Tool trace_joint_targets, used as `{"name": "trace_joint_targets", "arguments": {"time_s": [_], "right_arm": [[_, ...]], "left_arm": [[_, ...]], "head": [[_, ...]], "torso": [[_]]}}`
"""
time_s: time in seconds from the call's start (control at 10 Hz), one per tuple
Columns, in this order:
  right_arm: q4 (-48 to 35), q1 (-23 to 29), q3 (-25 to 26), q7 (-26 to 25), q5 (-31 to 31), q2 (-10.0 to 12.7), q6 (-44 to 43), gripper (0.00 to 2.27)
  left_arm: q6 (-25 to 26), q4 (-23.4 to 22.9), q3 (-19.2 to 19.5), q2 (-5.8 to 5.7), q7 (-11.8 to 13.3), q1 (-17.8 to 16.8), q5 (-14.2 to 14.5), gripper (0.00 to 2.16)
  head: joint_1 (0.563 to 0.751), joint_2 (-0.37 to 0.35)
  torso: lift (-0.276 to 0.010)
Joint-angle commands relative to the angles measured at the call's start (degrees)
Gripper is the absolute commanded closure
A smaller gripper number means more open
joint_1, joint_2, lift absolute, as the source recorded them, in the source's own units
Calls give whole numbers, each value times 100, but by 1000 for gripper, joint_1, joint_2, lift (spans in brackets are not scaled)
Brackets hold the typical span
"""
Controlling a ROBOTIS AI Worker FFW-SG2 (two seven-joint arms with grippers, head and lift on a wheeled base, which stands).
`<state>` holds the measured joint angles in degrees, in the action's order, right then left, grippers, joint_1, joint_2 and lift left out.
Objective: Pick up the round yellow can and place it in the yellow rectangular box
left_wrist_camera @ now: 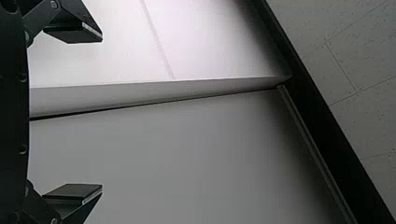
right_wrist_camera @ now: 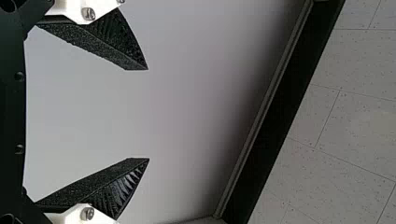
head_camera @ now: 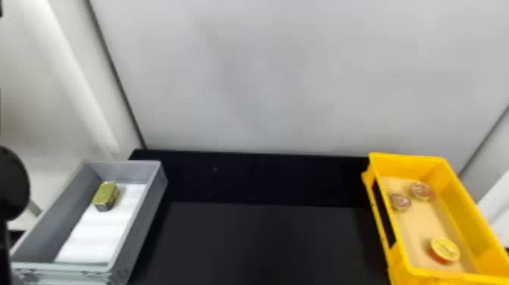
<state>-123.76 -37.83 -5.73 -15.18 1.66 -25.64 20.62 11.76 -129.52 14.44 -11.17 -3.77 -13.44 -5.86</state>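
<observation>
Left arm [head_camera: 14,183], one: black, rounded part, at the left edge of the head view.
Yellow box [head_camera: 469,218], one: on the right of the dark surface [head_camera: 265,242], long walls, slot in the inner side.
Yellow can [head_camera: 445,249], one: round, yellow lid up, red side; inside the yellow box, at its near end, apart from the two reddish tins [head_camera: 421,190] farther in. Task judged complete.
Grey box [head_camera: 142,216], one: on the left, white liner [head_camera: 100,231]; holds a gold tin [head_camera: 106,196], far half.
Left gripper [left_wrist_camera: 102,112], one: fingers spread, nothing between, pale wall behind.
Right gripper [right_wrist_camera: 148,114], one: likewise released and bare, wall behind.
Hazards, by judgement: a needless second reach could tip the yellow can or knock it against the reddish tins; a low swing of either arm could catch a box rim and drag the box; mistaking the gold tin for the target would add a wrong item. Best move: both arms kept high and clear.
</observation>
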Motion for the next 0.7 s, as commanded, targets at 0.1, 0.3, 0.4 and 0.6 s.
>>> {"name": "trace_joint_targets", "arguments": {"time_s": [0.1,0.3,0.4,0.6], "right_arm": [[1,-172,1,-38,107,-20,84,101],[-26,-268,-34,-117,239,6,312,145],[-34,-303,-43,-187,300,33,479,157],[-78,-330,-60,-345,362,50,655,177]], "left_arm": [[38,-12,-73,9,-1,-27,-21,140],[73,-29,-73,0,8,-27,-38,140],[91,-29,-82,-9,17,-27,-47,140],[99,-38,-82,-9,17,-27,-56,140]], "head": [[663,54],[663,54],[663,54],[663,54]], "torso": [[0],[0],[0],[-4]]}}
